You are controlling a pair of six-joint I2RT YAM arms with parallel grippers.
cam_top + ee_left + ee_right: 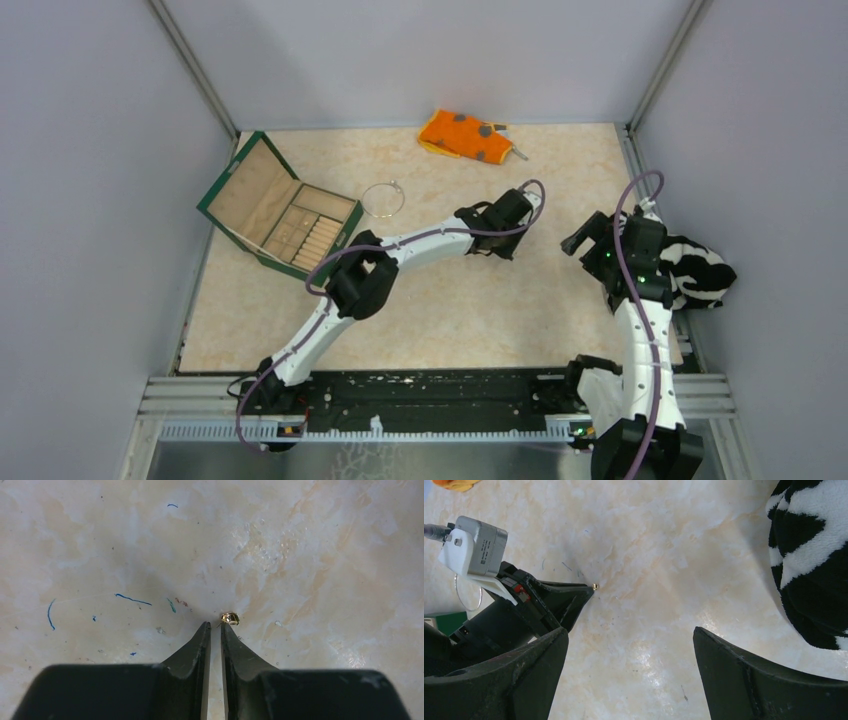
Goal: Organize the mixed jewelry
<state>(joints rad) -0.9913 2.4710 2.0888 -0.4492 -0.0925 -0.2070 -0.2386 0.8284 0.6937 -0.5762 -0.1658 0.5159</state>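
A tiny gold stud-like piece (230, 618) lies on the tabletop, touching the tip of the right finger of my left gripper (215, 625). The jaws are closed to a narrow slit and the piece sits just outside it. In the right wrist view the same piece (595, 586) shows at the tip of the left gripper (589, 589). The thin silvery bangle (383, 216) lies flat near the box; part of the bangle (456, 587) shows behind the left arm. My right gripper (630, 632) hangs wide open over bare table, holding nothing.
An open green box (215, 200) with wooden compartments sits at the left. The orange grey-spotted cloth (465, 135) lies at the back. The black-and-white striped cloth (700, 270) is bunched at the right wall beside the right arm.
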